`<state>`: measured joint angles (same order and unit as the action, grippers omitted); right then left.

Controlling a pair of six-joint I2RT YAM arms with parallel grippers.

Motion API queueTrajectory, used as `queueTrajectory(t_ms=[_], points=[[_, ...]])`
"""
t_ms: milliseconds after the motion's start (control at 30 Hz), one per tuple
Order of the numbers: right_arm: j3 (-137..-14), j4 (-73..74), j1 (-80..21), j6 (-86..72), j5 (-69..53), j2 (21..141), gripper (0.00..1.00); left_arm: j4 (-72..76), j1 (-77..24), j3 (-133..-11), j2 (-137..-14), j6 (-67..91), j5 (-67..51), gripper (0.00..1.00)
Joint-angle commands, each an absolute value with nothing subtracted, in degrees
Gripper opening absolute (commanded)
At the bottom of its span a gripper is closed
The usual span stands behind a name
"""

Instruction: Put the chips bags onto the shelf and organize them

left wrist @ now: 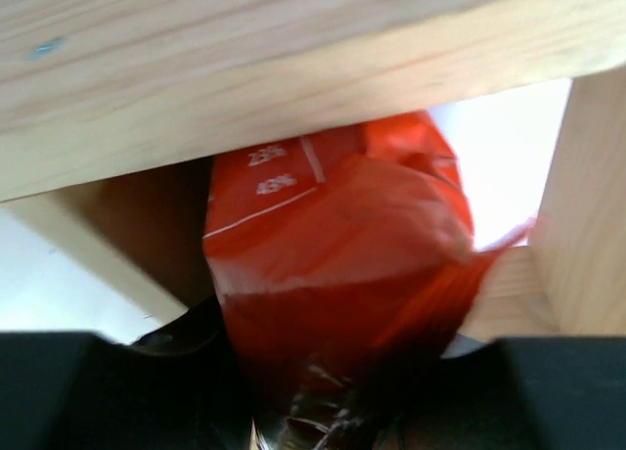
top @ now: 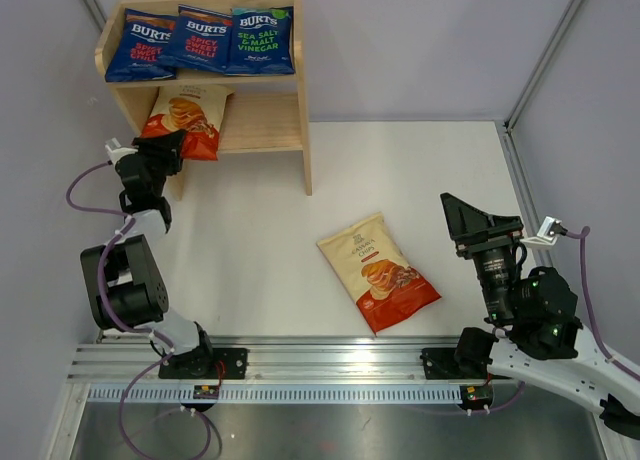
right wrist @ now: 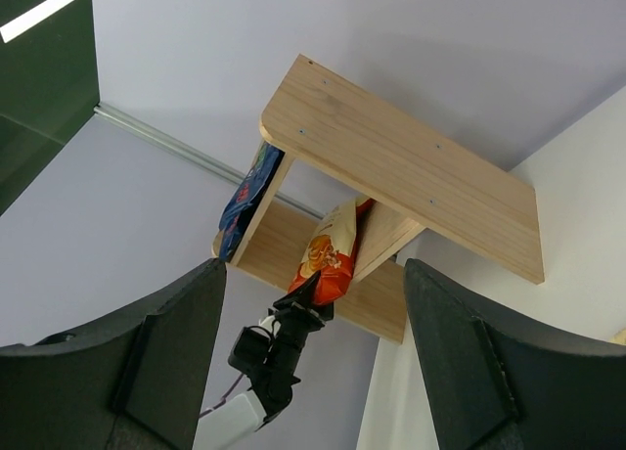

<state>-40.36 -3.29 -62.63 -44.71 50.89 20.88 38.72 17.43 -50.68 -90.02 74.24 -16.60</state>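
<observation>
The wooden shelf (top: 270,130) (left wrist: 245,68) (right wrist: 411,166) stands at the back left. Three dark blue BURTS chips bags (top: 143,43) (top: 204,35) (top: 262,38) lie side by side on its top tier, one of them (right wrist: 249,191) showing in the right wrist view. My left gripper (top: 165,150) (left wrist: 323,411) (right wrist: 313,308) is opening around the red-orange bottom of a cream chips bag (top: 190,115) (left wrist: 333,274) (right wrist: 333,249), whose upper part rests tilted inside the lower tier. A second cream bag (top: 377,270) lies flat on the table. My right gripper (top: 470,220) (right wrist: 311,269) is open and empty, to the right of that bag.
White enclosure walls close in the table on the left, back and right. A metal rail (top: 320,355) carrying both arm bases runs along the near edge. A purple cable (top: 85,190) loops beside the left arm.
</observation>
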Motion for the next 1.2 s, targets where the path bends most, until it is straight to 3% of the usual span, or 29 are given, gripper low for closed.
queueTrajectory(t_ms=[0,133,267,400,500,567,767,900,1167], points=[[-40.3,-3.2,-62.8,-43.1,52.3,20.6,0.81,33.8,17.9,-51.1,-86.9,71.2,-15.0,0.47],[-43.2,-0.3,-62.9,-40.7,52.1,23.6,0.81,30.9,17.9,-49.7,-83.1,69.3,-12.8,0.63],[-54.2,14.4,-63.0,-36.8,50.3,32.2,0.85,24.7,17.8,-50.1,-79.9,67.1,-11.2,0.79],[-66.0,28.2,-62.1,-30.3,45.1,49.5,0.89,19.4,17.9,-50.3,-76.4,64.5,-10.1,0.98],[-70.7,33.0,-54.6,-28.1,32.1,58.2,0.91,16.1,18.1,-50.1,-73.6,62.9,-9.3,0.99],[-70.6,32.8,-45.6,-27.3,15.3,61.4,0.91,13.8,18.6,-50.1,-72.4,62.5,-9.1,0.99],[-70.0,33.3,-38.2,-23.4,5.9,72.7,0.94,8.9,20.7,-50.7,-70.3,61.6,-11.0,0.99],[-69.8,33.2,-27.3,-19.4,-5.1,78.5,0.95,5.8,21.4,-49.7,-66.0,60.3,-12.2,0.99],[-66.5,29.1,-15.9,-13.1,-21.3,91.4,0.95,-7.9,20.7,-50.2,-53.8,51.2,-15.6,0.99]])
